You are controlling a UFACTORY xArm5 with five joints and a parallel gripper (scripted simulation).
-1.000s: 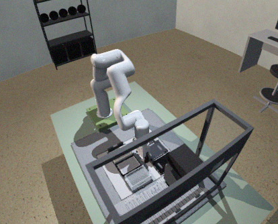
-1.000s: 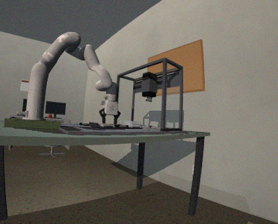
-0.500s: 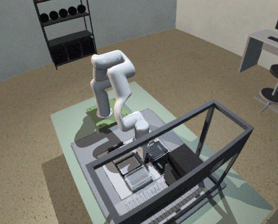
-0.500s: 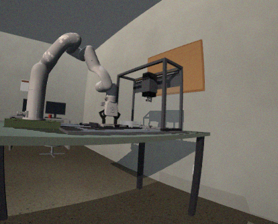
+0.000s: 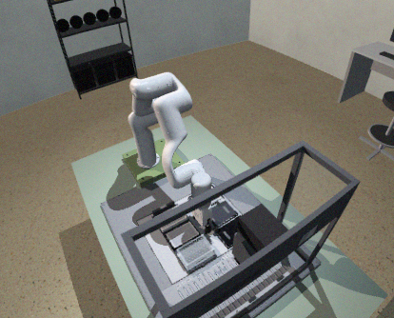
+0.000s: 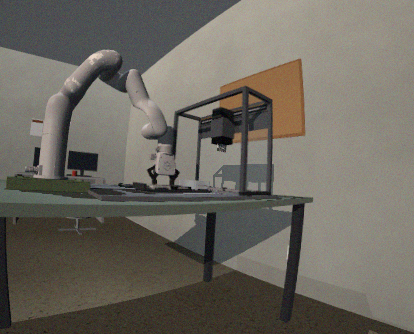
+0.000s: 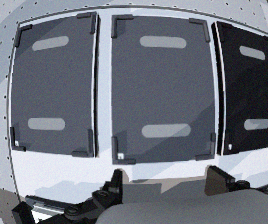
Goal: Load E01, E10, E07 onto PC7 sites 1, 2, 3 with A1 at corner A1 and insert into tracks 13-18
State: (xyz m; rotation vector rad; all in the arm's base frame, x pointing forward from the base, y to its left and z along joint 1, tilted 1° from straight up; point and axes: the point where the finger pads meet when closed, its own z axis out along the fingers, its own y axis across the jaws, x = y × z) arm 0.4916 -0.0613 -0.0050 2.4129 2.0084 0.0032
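The pale green tabletop (image 5: 90, 168) (image 6: 135, 206) stood on dark legs. Directly on it lay a broad grey board (image 5: 115, 220) (image 6: 130, 197), and beside that, towards one end, a green base plate (image 5: 141, 179) (image 6: 22, 184) rested flat.

– Any txt readable?
– Nope, nothing I can make out for sure. Tiny pale marks at a corner of each of the 3 nests (image 7: 52, 92) (image 7: 162, 90) (image 7: 250, 90) in the wrist view, too small to read.
– Apron nos.?
– Pale marks on the apron (image 5: 206, 277) in the top view, too blurred to read.
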